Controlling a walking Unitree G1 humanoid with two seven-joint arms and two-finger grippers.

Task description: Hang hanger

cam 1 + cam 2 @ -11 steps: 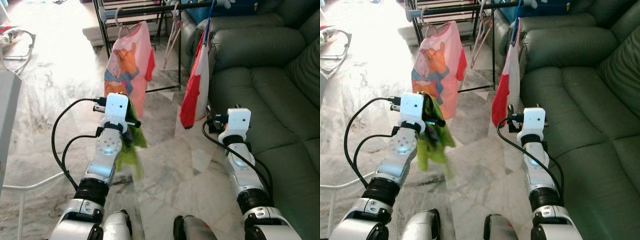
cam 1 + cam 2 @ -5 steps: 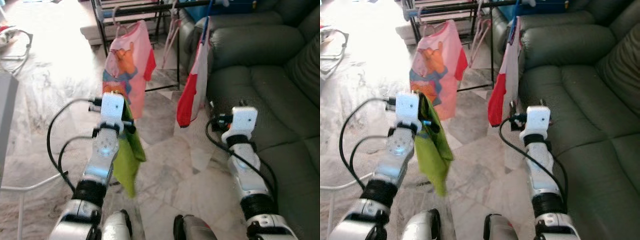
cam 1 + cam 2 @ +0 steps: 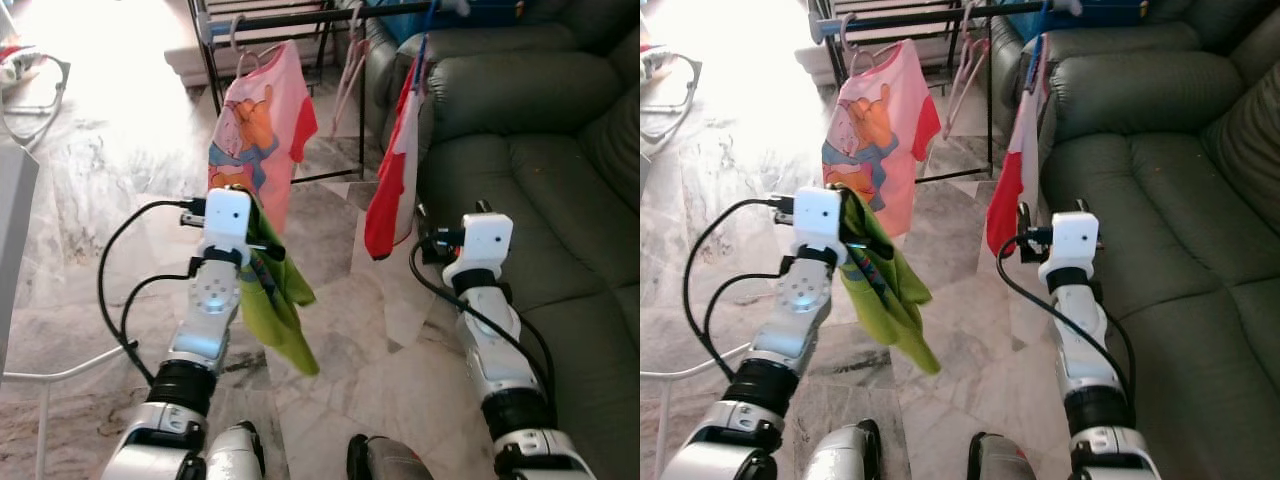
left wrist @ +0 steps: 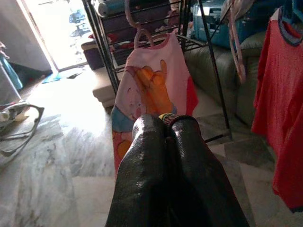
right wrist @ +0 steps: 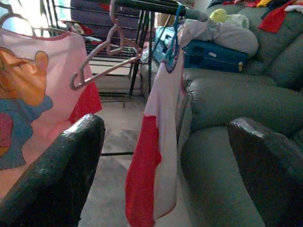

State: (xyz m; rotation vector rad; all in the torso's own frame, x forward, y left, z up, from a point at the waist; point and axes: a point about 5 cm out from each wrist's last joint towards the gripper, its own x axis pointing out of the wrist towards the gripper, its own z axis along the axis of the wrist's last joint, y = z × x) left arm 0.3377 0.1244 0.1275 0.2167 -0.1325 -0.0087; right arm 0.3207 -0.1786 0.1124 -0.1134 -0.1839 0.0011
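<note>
Left eye view is showing the left claw [image 3: 262, 243] holding a green garment [image 3: 277, 303] that is hanging down from its fingers, long axis running downward and slanting a little toward the robot's right, lower tip above the marble floor [image 3: 120, 190]. A dark strip with coloured marks is running along the cloth near the grip; nothing on it can be read, and whether a hanger is inside the cloth cannot be told. In the left wrist view the two black fingers [image 4: 151, 165] are pressing together, with only a small yellow-green scrap peeking out at their tips.

The right claw [image 5: 165, 156] is standing wide open and holding nothing, its fingers framing a red and white shirt [image 3: 393, 170] that is hanging on a blue hanger [image 5: 173, 42] from the dark rail of the drying rack [image 3: 300, 20]. Beside it an empty pink hanger [image 5: 106, 52] is hanging tilted from the same rail. Further to the robot's left a pink shirt [image 3: 262, 125] with a cartoon print is hanging on the rack; the print carries no readable words. The rack's top is being cut off by the frame edge.

A dark green sofa [image 3: 540, 170] is standing to the robot's right, touching the red and white shirt, with a blue case [image 5: 215, 54] and bundled clothes lying on it.
</note>
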